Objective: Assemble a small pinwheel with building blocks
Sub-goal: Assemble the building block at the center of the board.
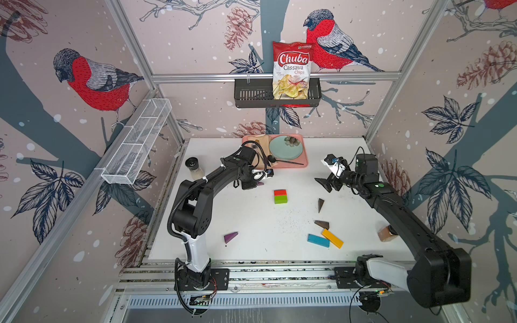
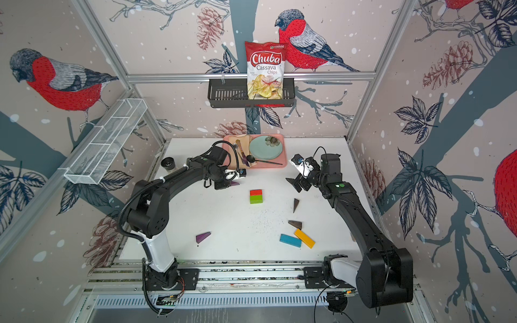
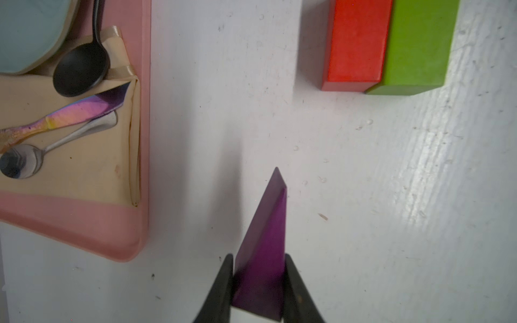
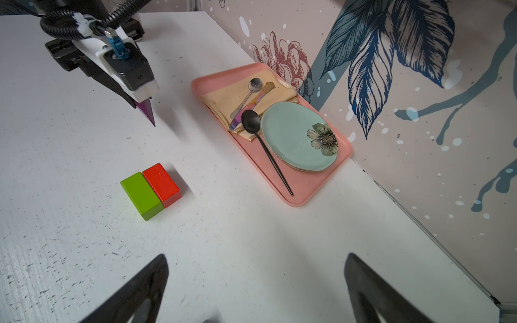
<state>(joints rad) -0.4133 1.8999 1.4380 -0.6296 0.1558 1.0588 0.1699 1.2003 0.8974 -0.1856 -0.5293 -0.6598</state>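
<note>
Your purple wedge (image 3: 265,251) sat pinched at its thick end in the left gripper (image 3: 258,257), tip forward.
The red-and-green hub (image 3: 391,44) lay ahead, off to one side of the tip; you needed to set the wedge flush against it. The right gripper (image 4: 256,256) hung wide and empty.

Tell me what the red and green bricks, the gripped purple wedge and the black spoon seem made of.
Red brick and green brick: probably painted wood, matte even colour, crisp edges.
Purple wedge: likely painted wood too, slight sheen on its face.
Black spoon: seemingly metal, matte black coating, thin handle.
</note>
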